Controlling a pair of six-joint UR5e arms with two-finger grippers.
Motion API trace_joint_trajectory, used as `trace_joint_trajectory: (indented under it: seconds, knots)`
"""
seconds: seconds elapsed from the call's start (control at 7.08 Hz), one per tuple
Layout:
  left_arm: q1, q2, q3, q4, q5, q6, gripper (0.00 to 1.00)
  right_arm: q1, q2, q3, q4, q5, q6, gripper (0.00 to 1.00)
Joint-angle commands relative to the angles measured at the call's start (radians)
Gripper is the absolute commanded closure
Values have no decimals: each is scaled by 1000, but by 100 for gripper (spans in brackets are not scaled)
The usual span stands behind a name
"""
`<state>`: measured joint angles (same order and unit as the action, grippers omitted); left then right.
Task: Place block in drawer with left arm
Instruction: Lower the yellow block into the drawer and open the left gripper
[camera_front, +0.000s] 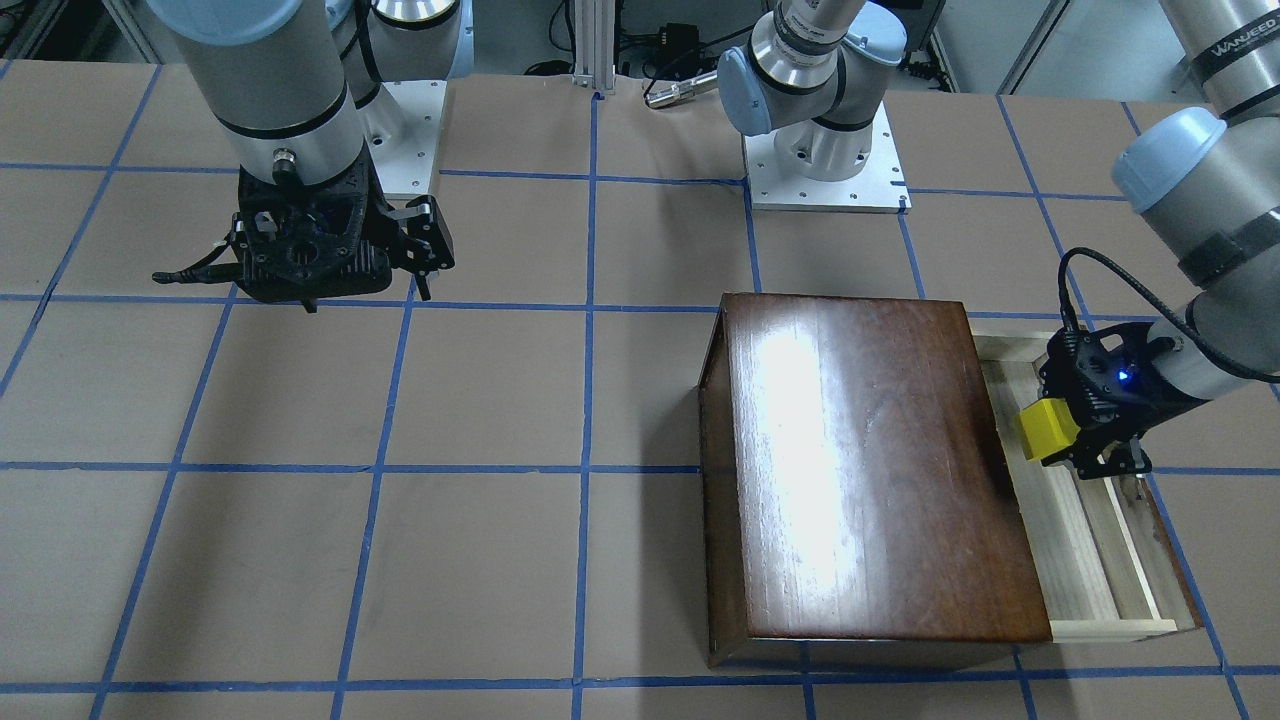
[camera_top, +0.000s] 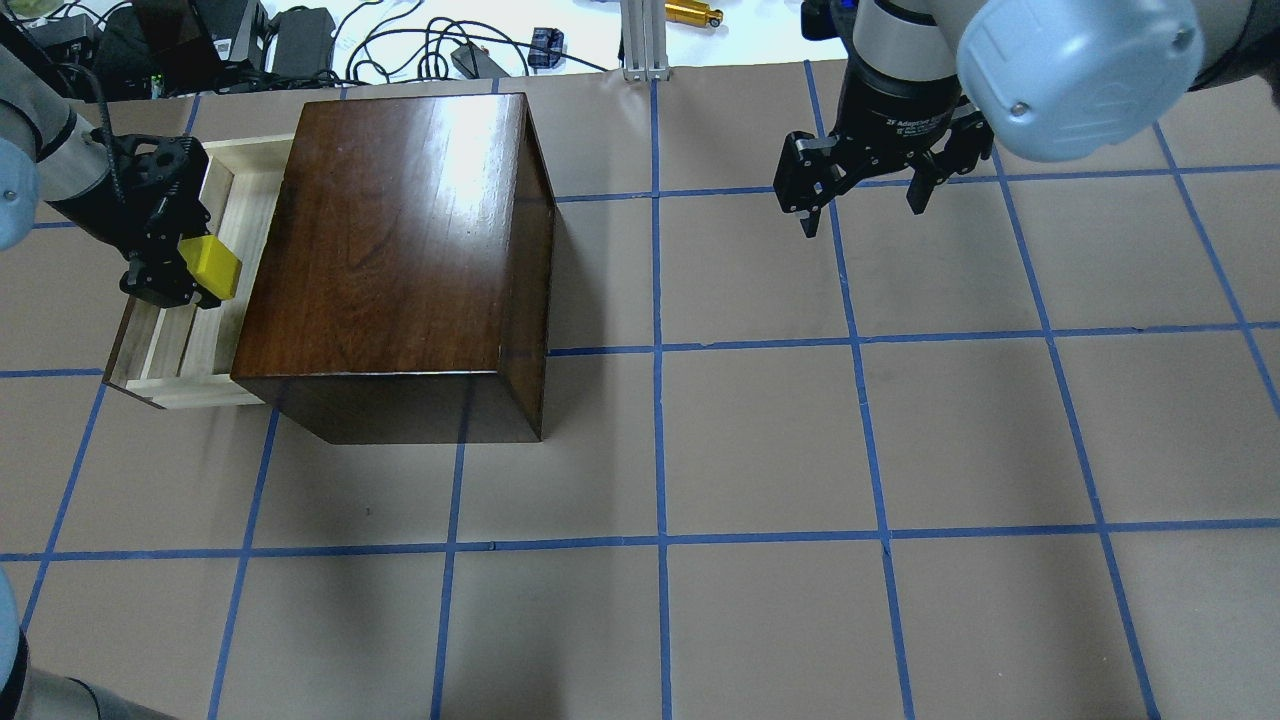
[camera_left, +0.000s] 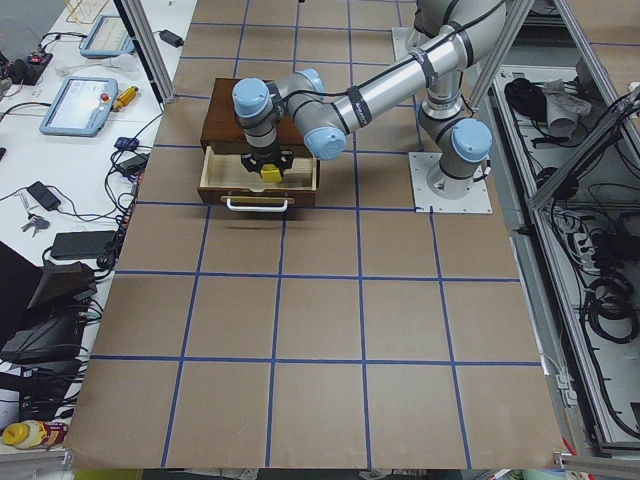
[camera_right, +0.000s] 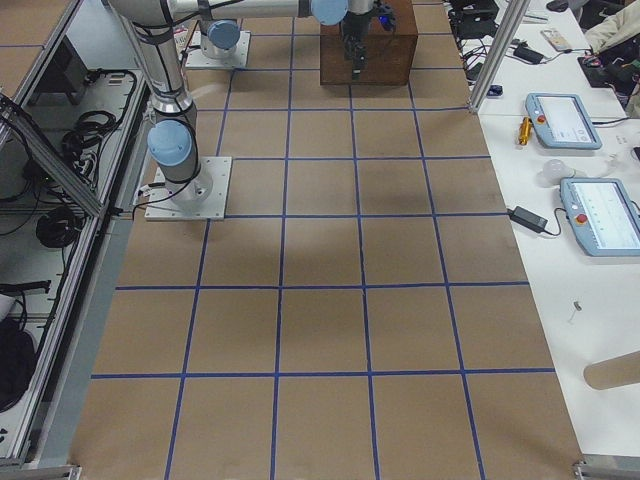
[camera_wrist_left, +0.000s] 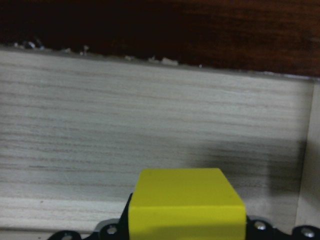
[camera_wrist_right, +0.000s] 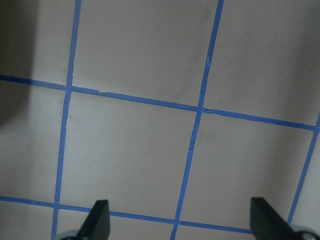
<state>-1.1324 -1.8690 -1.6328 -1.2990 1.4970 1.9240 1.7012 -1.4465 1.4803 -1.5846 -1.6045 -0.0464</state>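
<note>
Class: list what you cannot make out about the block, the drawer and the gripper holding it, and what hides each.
1. Underside of the block: left wrist view, cut off by the bottom edge; whether it touches the drawer floor is unclear.
2. Back part of the drawer: overhead view, under the cabinet.
3. Fingertips of the left gripper: overhead view, behind the block and gripper body.
4. Block in exterior right view: behind the cabinet.

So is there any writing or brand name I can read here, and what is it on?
"WANJEED": on a black strap round the left arm.
"2F Adaptive": on the black collar above the right gripper; smaller print below it is unreadable.
Handheld screens on the side bench: too small to read.
Block and cabinet: no writing visible.
</note>
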Motion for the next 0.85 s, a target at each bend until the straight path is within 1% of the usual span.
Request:
trace_joint_trajectory:
  seconds: [0.0,0.14,0.42,0.71]
  knots:
    - [-1,-1,2,10,-3,-19,0,0,0,0,0,0,-1,0]
    - [-9,13,5,10,-6,-45,0,0,0,0,0,0,0,0]
    - [-52,85,14,-12,2,-109,0,0,0,0,0,0,0,0]
    - [-55,207,16,-141,0,-262,0,0,0,0,0,0,0,0]
